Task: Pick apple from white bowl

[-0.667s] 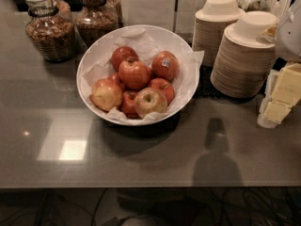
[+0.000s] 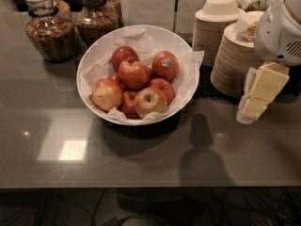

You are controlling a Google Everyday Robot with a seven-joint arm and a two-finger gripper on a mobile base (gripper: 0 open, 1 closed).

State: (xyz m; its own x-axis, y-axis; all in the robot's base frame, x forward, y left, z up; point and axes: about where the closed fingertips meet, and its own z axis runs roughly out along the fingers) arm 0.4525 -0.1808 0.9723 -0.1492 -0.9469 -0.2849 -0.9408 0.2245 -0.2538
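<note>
The white bowl (image 2: 186,48) is wide, lined with crumpled white paper, and stands at the centre of the grey counter. It holds several apples. The evenly red-orange apple (image 2: 134,73) with a dark stem dimple lies on top near the middle. A red apple with a small sticker (image 2: 165,66) lies to its right. A paler yellow-green apple (image 2: 150,101) lies at the front. My gripper (image 2: 261,94), white with yellow parts, hangs above the counter to the right of the bowl. It is apart from the bowl and holds nothing.
Two stacks of tan disposable bowls (image 2: 235,60) stand behind and beside my gripper at the right. Two glass jars (image 2: 49,29) of brown food stand at the back left. The counter's front edge (image 2: 141,186) runs across the bottom, with cables below.
My gripper and arm have shifted a little to the left, toward the bowl, and show larger at the right edge. The bowl and apples have not moved.
</note>
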